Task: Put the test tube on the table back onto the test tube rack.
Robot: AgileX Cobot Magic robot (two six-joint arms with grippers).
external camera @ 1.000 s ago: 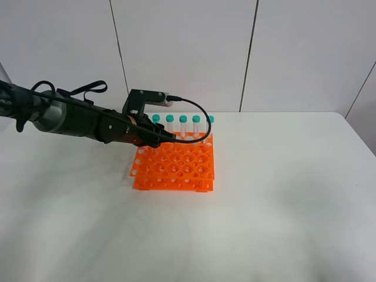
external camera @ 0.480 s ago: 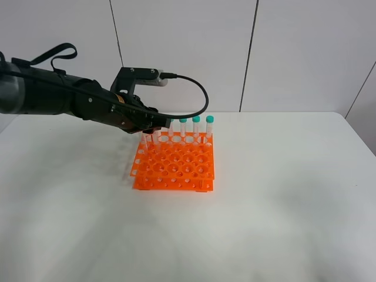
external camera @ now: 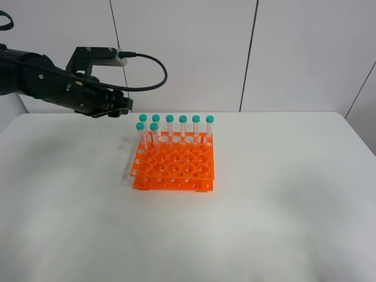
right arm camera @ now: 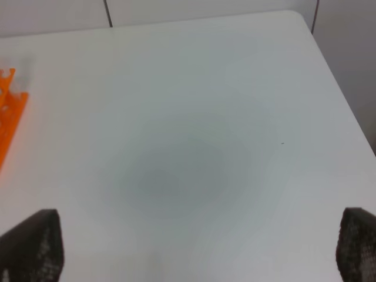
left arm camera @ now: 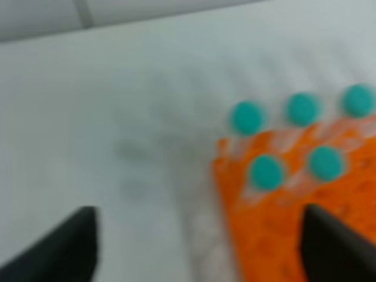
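Observation:
The orange test tube rack (external camera: 174, 166) stands on the white table (external camera: 264, 205). Several teal-capped tubes stand upright in it: a back row (external camera: 183, 126) and two in the second row at its left end (external camera: 141, 136). I see no test tube lying on the table. My left gripper (external camera: 121, 110) hangs above and to the left of the rack. In the left wrist view the left gripper (left arm camera: 200, 252) is open and empty, with the caps (left arm camera: 266, 171) and the rack's corner (left arm camera: 276, 235) below. My right gripper (right arm camera: 194, 252) is open over bare table.
White wall panels rise behind the table. A black cable (external camera: 154, 67) loops from the left wrist. The table's right edge and rounded corner (right arm camera: 305, 23) show in the right wrist view, with a bit of the rack (right arm camera: 9, 111) at the side.
My left gripper has opened and moved up and to the left, away from the rack. Two tubes now show standing in the rack's second row where it was.

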